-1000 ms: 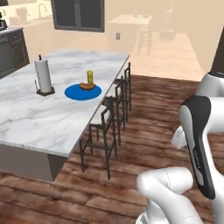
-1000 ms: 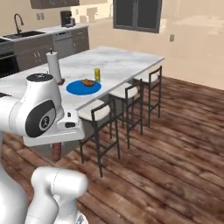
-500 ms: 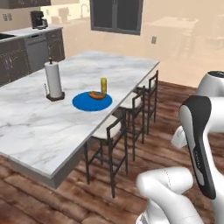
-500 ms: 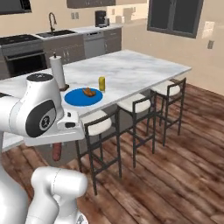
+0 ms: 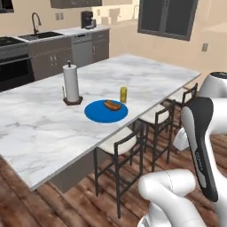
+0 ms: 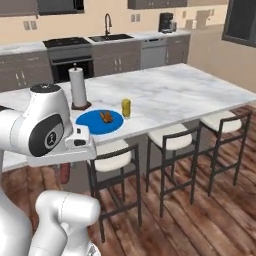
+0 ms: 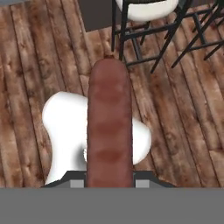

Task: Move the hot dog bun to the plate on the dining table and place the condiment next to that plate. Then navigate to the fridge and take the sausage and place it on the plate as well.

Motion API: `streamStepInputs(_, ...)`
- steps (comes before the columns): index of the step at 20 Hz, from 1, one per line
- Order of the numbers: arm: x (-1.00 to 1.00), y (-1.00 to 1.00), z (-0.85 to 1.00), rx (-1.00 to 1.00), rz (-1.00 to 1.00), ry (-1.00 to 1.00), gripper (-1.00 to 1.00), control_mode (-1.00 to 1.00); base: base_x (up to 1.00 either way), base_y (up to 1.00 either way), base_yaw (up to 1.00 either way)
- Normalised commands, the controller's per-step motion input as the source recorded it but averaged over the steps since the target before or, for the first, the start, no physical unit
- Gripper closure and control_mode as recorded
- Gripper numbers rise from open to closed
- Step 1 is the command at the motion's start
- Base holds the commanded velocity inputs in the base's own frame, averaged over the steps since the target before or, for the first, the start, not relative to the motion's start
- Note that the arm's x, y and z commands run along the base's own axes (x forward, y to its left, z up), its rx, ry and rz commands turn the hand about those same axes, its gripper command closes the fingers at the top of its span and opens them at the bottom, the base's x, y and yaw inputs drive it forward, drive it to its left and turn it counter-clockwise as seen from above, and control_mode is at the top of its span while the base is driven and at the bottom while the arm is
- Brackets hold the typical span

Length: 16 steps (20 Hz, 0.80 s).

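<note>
My gripper point(image 7: 109, 181) is shut on the reddish-brown sausage point(image 7: 109, 127), which points lengthwise away from the hand over the wooden floor. From the right base view the sausage point(image 6: 65, 173) hangs under the hand, low beside the island. On the marble dining table point(image 5: 40, 133) lies the blue plate point(image 5: 106, 111) with the hot dog bun point(image 5: 112, 105) on it. The yellow condiment bottle point(image 5: 123, 94) stands upright just beyond the plate. The same plate point(image 6: 99, 121), bun point(image 6: 105, 116) and condiment point(image 6: 126, 107) sit above and to the right of my hand.
A paper towel roll point(image 5: 71, 84) stands left of the plate. Three white-seated bar stools point(image 6: 167, 135) line the table's near side; one stool point(image 7: 146, 6) is right ahead of the hand. Dark cabinets, a sink and an oven point(image 6: 75, 62) run along the back wall.
The base has driven and turned, so the island with the plate now sits nearer and more central in both base views. The sausage stays in the shut gripper.
</note>
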Motion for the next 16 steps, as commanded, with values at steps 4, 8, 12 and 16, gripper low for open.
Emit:
streamStepInputs(4,0.0,0.0,0.0,0.0,0.0,0.0,1.0,1.0,0.38,-0.58,0.49)
streamStepInputs(8,0.0,0.0,0.0,0.0,0.0,0.0,1.0,1.0,0.23,-0.58,0.51)
streamStepInputs(12,0.0,0.0,0.0,0.0,0.0,0.0,1.0,1.0,0.25,-0.53,0.49)
streamStepInputs(16,0.0,0.0,0.0,0.0,0.0,0.0,1.0,1.0,0.3,-0.48,0.48)
